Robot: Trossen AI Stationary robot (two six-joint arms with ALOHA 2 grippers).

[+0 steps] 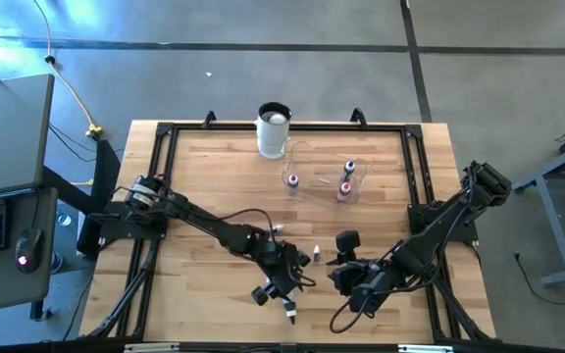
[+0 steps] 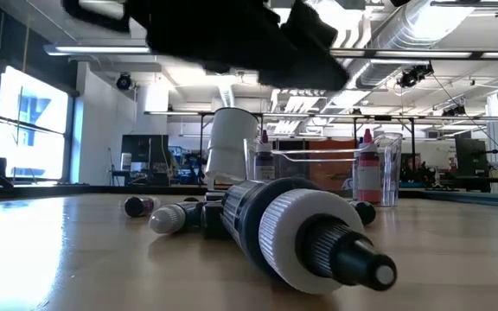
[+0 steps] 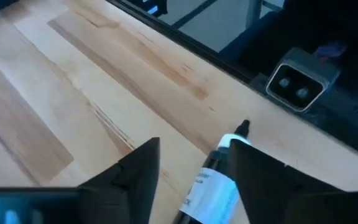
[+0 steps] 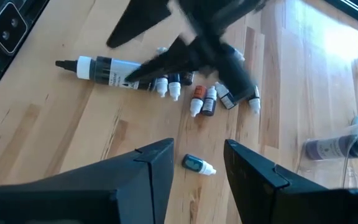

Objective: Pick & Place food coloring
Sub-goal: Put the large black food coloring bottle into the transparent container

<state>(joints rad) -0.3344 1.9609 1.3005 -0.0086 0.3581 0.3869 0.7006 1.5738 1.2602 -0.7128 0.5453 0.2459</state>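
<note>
Several tiny white-capped food coloring bottles (image 4: 194, 96) lie on their sides in a cluster on the wooden table. A longer bottle (image 3: 215, 183) with a white cap and black tip lies flat below the fingers of my open left gripper (image 3: 197, 146), which slants down over it near the table's front edge (image 1: 284, 292). One small dark bottle (image 4: 197, 164) lies apart, just ahead of my open right gripper (image 4: 197, 146), which hovers above the table (image 1: 343, 277). Three more bottles stand in the clear bowl (image 1: 324, 178). My left gripper's fingers are above the long bottle's body behind its white cap (image 3: 232, 152), along its length. Both fingers are clear of the bottle, and neither touches it. The bottle lies flat on the table.
A tall white cup (image 1: 273, 129) stands at the far edge next to the clear bowl. A black frame (image 1: 165, 137) runs around the table top. A small camera box (image 3: 297, 87) sits at the near edge beyond the long bottle's tip. Bare wood lies to the left.
</note>
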